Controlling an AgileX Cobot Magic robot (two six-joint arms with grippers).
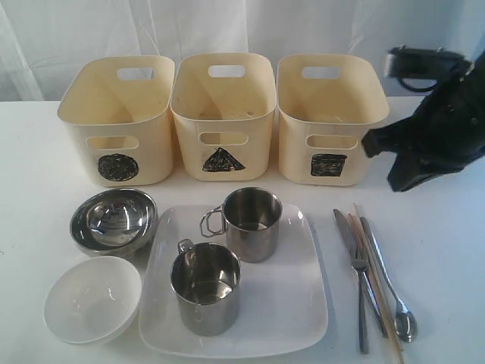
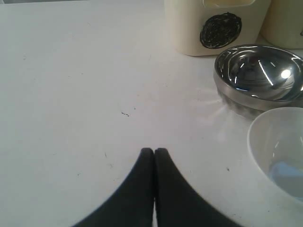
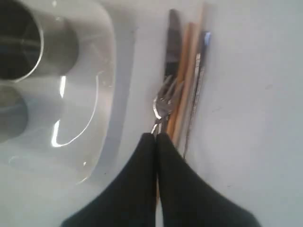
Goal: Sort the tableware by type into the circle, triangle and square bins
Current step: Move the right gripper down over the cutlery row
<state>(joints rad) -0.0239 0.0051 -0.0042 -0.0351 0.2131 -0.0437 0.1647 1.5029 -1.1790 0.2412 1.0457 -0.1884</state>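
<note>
Right gripper (image 3: pixel 155 137) pinched closed, empty, above cutlery (image 3: pixel 164 101). Left gripper (image 2: pixel 154 151) same, over table (image 2: pixel 71 94). Risk: chopsticks (image 3: pixel 185 78) lie against cutlery; one grab may drag both, missort.

The white bench (image 1: pixel 38 152) carries three cream bins in a row at the back, touching or nearly so: the circle bin (image 1: pixel 144 155) on the left, the triangle bin (image 1: pixel 254 155) in the middle, the square bin (image 1: pixel 299 155) on the right. In front of them lies a large white square plate (image 1: pixel 288 303). Just beside its left edge sit a steel bowl (image 1: pixel 114 221) and, nearer the camera, a small white bowl (image 1: pixel 92 299). To the plate's right lie a knife (image 1: pixel 342 231), fork (image 1: pixel 361 318), spoon (image 1: pixel 405 324) and wooden chopsticks (image 1: pixel 386 318), bunched together lengthwise.
</note>
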